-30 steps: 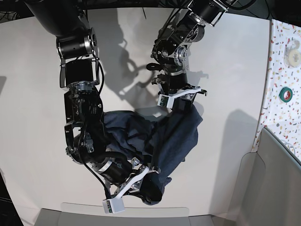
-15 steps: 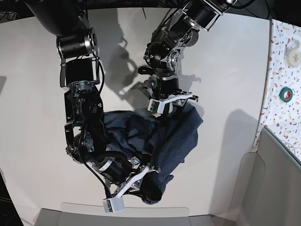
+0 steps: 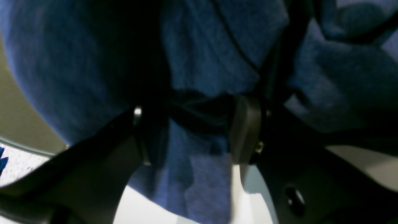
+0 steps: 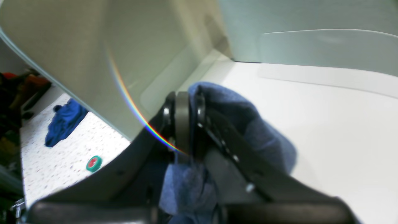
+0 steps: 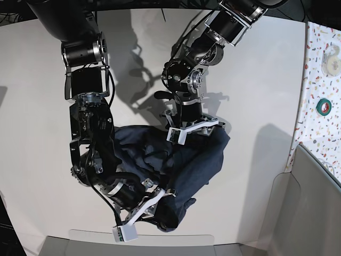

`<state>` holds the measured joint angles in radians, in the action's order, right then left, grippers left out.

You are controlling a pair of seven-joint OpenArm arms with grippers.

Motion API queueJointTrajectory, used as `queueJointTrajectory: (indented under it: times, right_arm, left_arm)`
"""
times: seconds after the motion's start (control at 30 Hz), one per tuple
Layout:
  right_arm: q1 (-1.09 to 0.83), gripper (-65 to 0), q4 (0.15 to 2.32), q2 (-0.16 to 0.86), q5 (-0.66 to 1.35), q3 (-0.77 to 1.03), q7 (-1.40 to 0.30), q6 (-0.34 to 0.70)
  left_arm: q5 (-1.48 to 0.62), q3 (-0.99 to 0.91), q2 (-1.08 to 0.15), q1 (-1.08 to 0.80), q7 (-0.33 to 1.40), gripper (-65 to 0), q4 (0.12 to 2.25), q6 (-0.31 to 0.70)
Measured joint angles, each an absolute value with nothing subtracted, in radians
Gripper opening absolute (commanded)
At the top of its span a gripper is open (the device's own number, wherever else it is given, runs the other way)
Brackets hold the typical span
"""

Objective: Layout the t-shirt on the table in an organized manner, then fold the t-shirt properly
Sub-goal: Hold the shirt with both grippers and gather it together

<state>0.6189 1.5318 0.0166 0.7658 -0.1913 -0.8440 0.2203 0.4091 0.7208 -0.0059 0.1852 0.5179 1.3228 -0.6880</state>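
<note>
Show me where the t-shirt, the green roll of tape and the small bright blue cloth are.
t-shirt (image 5: 205, 160): base view, on the smooth dark panel at its right side.
green roll of tape (image 5: 323, 106): base view, on its ring.
small bright blue cloth (image 4: 63, 121): right wrist view, on the middle of the crumpled heap.

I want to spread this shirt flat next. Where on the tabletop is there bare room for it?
The table is bare left of the right arm, and also between the t-shirt and the speckled side surface. It is crowded in the middle, where the left gripper and right gripper sit in the bunched cloth.
</note>
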Motion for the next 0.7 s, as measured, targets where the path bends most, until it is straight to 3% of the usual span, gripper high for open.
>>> queueJointTrajectory:
  times: [0.17, 0.7]
  right_arm:
    - [0.643, -65.0, 1.531, 0.050, 0.762, -0.191, -0.856, 0.220]
    - [0.670, -65.0, 1.530, 0.075, 0.765, -0.191, -0.891, 0.225]
  left_arm:
    - [0.413, 0.723, 0.017, 0.154, 0.402, -31.8, 1.361, -0.685]
    - [0.409, 0.724, 0.011, 0.146, 0.277, -31.8, 1.357, -0.685]
